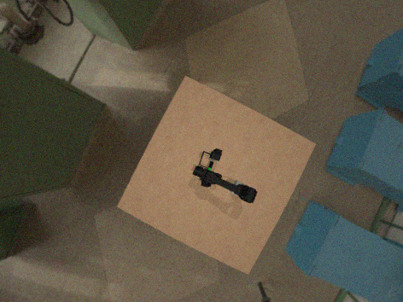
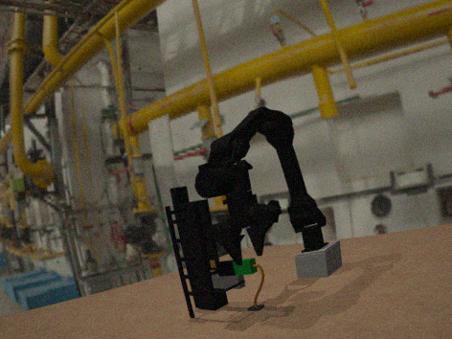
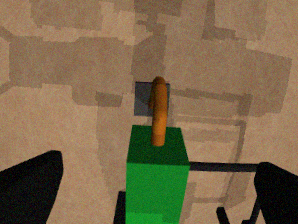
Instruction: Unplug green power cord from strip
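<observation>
The green plug (image 1: pixel 209 169) (image 2: pixel 245 266) (image 3: pixel 157 192) hangs above the table, its orange cord (image 2: pixel 261 282) (image 3: pixel 159 112) curving down to a small dark pad (image 2: pixel 256 307) (image 3: pixel 142 100). Its black end faces the tall black upright block (image 2: pixel 197 239), apparently the power strip; a thin yellowish bit shows between them. I cannot tell if the pins are fully clear of it. My gripper (image 2: pixel 248 257) (image 3: pixel 162 169) is open, its tips close around and above the plug. In the wrist view a gap shows on each side of the plug.
A thin black ladder-like frame (image 1: pixel 201 159) (image 2: pixel 177 249) stands beside the upright block. A low grey piece (image 2: pixel 236 282) lies just below and behind the plug. The arm's base stands on a grey block (image 2: pixel 311 265) on the tan table (image 1: pixel 171 128) (image 2: pixel 383 287).
</observation>
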Controlling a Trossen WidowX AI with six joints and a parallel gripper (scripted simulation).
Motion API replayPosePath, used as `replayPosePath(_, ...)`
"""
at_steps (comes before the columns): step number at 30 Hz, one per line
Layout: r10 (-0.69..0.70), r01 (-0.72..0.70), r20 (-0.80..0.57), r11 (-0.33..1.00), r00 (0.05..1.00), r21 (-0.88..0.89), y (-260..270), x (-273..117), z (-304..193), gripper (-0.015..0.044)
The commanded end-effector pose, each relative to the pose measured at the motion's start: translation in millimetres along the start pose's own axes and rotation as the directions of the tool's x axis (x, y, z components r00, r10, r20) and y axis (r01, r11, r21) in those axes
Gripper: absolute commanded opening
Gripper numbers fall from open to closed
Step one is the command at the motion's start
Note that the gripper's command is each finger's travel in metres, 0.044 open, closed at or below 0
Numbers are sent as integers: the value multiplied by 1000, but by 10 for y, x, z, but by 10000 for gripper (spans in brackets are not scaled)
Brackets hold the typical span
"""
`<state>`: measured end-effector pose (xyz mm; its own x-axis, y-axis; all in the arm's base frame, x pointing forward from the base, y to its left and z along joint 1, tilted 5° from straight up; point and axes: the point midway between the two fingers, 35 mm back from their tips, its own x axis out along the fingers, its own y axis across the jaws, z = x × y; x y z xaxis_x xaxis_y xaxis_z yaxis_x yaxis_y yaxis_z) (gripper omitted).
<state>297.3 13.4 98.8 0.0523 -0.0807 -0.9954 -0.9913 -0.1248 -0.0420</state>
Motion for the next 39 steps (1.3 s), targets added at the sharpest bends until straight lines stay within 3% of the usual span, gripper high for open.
replayPosePath(1, 2, -2, 5, 1000, 1000, -7, -2, -48, 258, 440)
replayPosePath(5, 2, -2, 7, 1000, 1000, -7, 15, -99, 505, 440)
replayPosePath(39, 2, -2, 7, 1000, 1000, -7, 15, -99, 505, 440)
